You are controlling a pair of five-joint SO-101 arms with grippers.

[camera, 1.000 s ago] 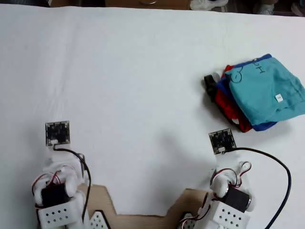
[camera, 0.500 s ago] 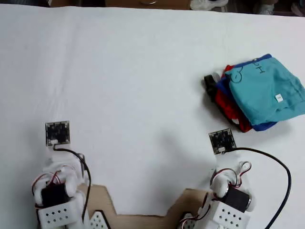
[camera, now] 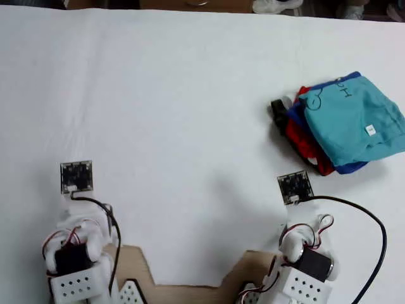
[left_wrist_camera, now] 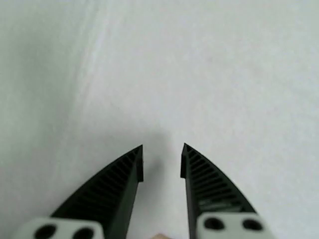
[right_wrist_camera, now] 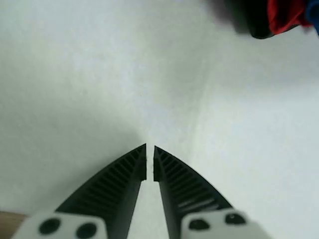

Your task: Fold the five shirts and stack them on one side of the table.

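Left jaws are hanging narrowly parted, right jaws almost closed, both empty; the staggered shirt stack (camera: pixel 351 120) could slump if nudged.

The teal folded cotton shirt (camera: pixel 354 120) covers most of the blue shirt (camera: pixel 295 116), red shirt (camera: pixel 304 142) and black shirt (camera: pixel 278 113) beneath it, leaving edges alone exposed. A fifth layer cannot be told. In the right wrist view, the picture's edge cuts off the red shirt and black shirt.
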